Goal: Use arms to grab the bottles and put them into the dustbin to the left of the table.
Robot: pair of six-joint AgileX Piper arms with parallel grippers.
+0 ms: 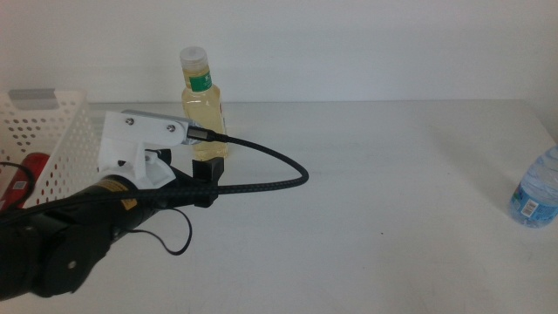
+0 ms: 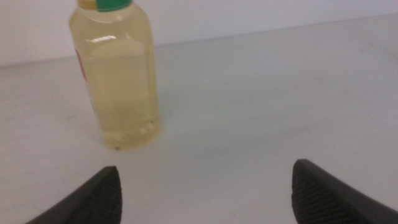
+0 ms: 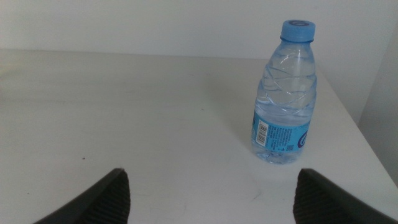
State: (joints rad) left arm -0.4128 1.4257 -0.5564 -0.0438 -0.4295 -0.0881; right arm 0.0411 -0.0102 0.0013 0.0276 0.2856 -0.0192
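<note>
The squarish bottle of pale yellow liquid stands upright left of the table's centre, white cap and green neck band on top. My left gripper is open just in front of it, not touching; the left wrist view shows the bottle ahead of the wide-spread jaws. The small water bottle with blue label stands at the right edge of the table; the right wrist view shows it upright ahead of my open right gripper. The white perforated dustbin stands at the left.
The wide white table stretches between the two bottles. A black cable loops from the left arm over the tabletop. Something red lies inside the dustbin. The table's right edge is close to the water bottle.
</note>
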